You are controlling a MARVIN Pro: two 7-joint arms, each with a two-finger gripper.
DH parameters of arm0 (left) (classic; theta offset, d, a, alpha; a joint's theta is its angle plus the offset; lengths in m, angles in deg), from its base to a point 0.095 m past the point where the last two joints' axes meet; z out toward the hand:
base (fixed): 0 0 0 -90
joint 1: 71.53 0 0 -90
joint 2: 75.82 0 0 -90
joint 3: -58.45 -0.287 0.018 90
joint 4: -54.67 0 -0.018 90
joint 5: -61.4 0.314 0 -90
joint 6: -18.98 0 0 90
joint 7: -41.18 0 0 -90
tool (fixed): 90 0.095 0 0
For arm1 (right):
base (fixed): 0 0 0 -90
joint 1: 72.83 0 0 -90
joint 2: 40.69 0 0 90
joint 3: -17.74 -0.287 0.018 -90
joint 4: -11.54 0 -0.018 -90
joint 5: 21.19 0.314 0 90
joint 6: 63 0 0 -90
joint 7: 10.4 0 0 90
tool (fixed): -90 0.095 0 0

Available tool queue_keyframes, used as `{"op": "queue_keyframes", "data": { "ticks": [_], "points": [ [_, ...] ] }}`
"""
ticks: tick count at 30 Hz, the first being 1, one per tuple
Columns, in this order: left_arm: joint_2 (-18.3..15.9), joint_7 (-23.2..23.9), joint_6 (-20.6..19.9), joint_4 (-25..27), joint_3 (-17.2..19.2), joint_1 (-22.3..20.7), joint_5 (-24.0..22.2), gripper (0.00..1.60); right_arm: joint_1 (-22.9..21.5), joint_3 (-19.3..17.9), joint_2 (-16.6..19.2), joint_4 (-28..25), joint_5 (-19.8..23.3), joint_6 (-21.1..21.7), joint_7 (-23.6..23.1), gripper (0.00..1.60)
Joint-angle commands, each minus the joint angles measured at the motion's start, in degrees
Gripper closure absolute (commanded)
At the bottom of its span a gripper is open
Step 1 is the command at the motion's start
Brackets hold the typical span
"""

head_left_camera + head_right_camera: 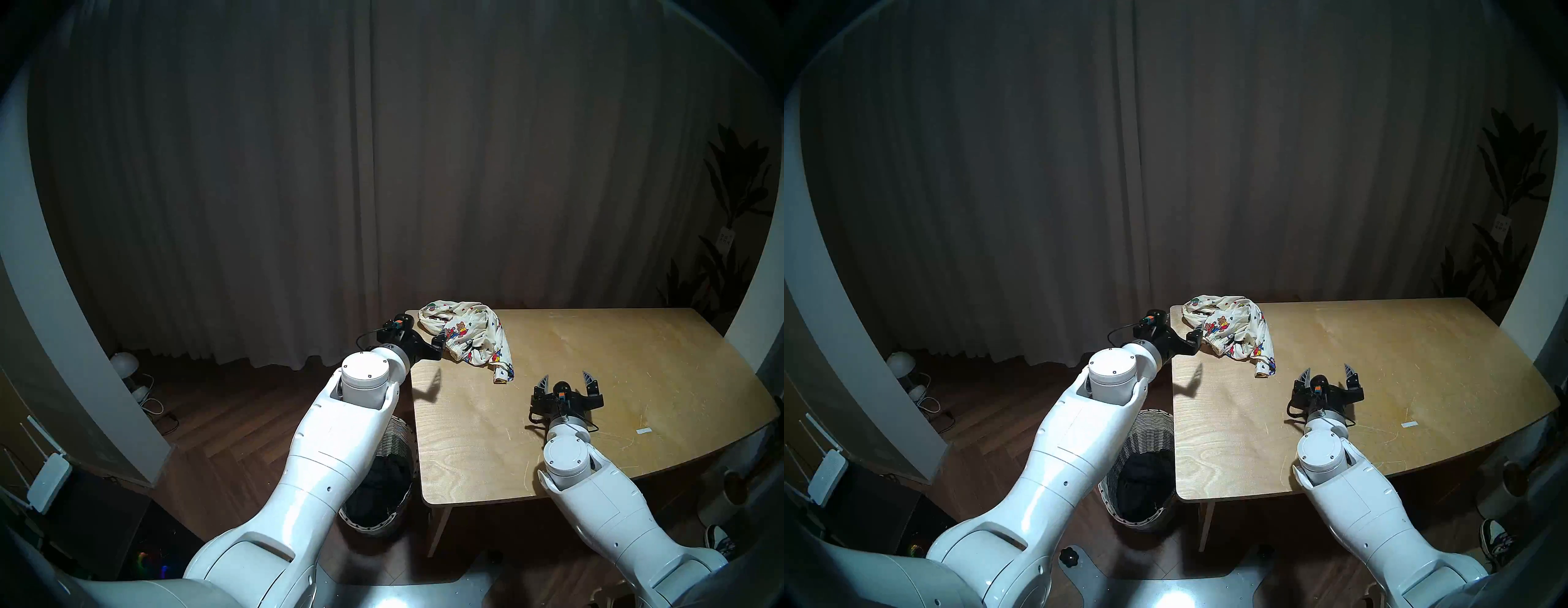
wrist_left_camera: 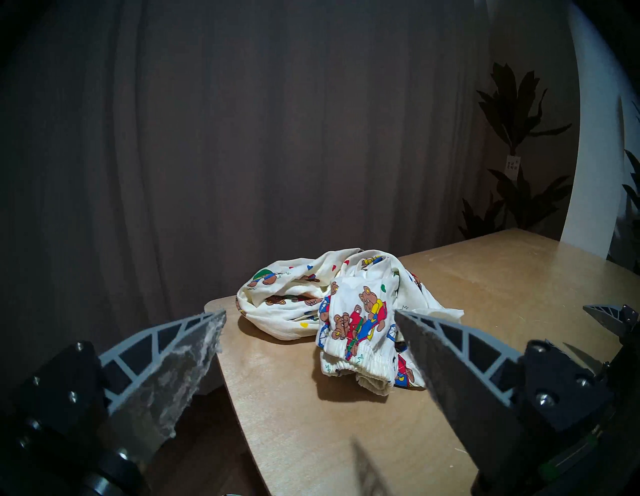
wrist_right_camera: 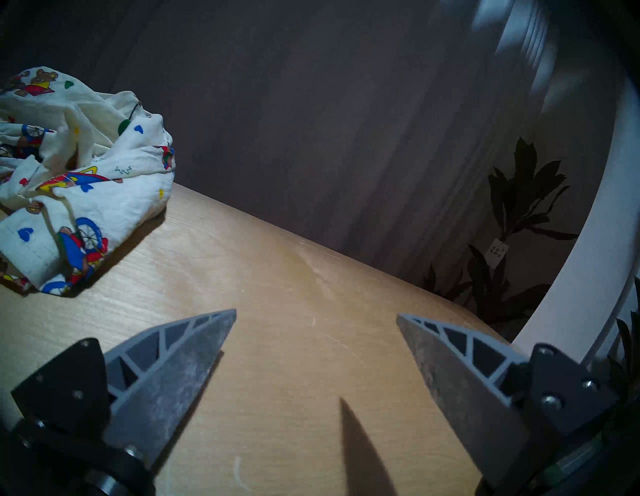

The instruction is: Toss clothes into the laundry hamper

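Left gripper (image 2: 310, 324) spread wide and empty at the cream bear-print garment (image 1: 466, 335); right gripper (image 1: 566, 380) released too.

From my seat, the wooden table (image 1: 615, 382) is my landmark: soft crumpled cloth lies at its far left corner, its long axis running from that corner toward the table's middle, a sleeve trailing nearest the right gripper, which hovers empty over bare wood. Off the table's near left edge stands the round woven hamper (image 1: 1144, 437), dark fabric (image 1: 1144, 484) inside.
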Motion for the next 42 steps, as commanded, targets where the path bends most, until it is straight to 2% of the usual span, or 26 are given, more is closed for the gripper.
{"op": "queue_keyframes", "data": {
  "ticks": [1, 4, 6, 10, 19, 20, 23, 25, 29, 42],
  "points": [
    [3.2, -0.5, -1.1, -1.9, -1.1, -6.8, 0.8, 0.00, 0.1, -0.4, 0.7, -2.3, 0.0, -1.0, 0.0, 0.00],
    [3.8, -0.9, -1.6, -3.0, -1.2, -7.2, 1.2, 0.00, 0.3, -0.6, 1.0, -2.8, 0.3, -1.2, -0.2, 0.00],
    [4.1, -1.1, -2.3, -4.5, -1.5, -9.4, 1.4, 0.00, 0.4, -0.9, 1.3, -3.2, 0.5, -1.4, -0.3, 0.00],
    [5.0, -1.6, -2.8, -5.6, -1.7, -9.8, 1.8, 0.00, 0.4, -1.4, 1.8, -3.9, 0.8, -1.6, -0.5, 0.00],
    [6.6, -2.2, -4.8, -10.1, -2.7, -15.2, 2.8, 0.00, 1.4, -2.4, 3.1, -5.1, 1.8, -2.8, -1.0, 0.00],
    [6.9, -2.4, -4.7, -9.8, -2.6, -14.1, 3.0, 0.00, 1.5, -2.7, 3.4, -5.2, 1.9, -3.0, -0.9, 0.00],
    [6.9, -2.5, -5.4, -11.5, -2.8, -16.4, 3.2, 0.00, 1.1, -4.1, 4.5, -5.8, 2.4, -3.6, -0.7, 0.00],
    [7.0, -2.7, -5.4, -11.8, -2.7, -15.8, 3.3, 0.00, 0.4, -5.3, 5.3, -6.4, 2.8, -4.1, -0.5, 0.00],
    [6.9, -2.9, -6.1, -14.1, -2.7, -17.7, 3.6, 0.00, -1.0, -7.7, 6.5, -8.1, 3.8, -5.2, -0.2, 0.00],
    [7.3, -3.4, -6.4, -21.2, -2.6, -19.7, 4.1, 0.00, -1.5, -11.9, 7.6, -12.5, 6.9, -7.7, -0.4, 0.00]
  ]
}}
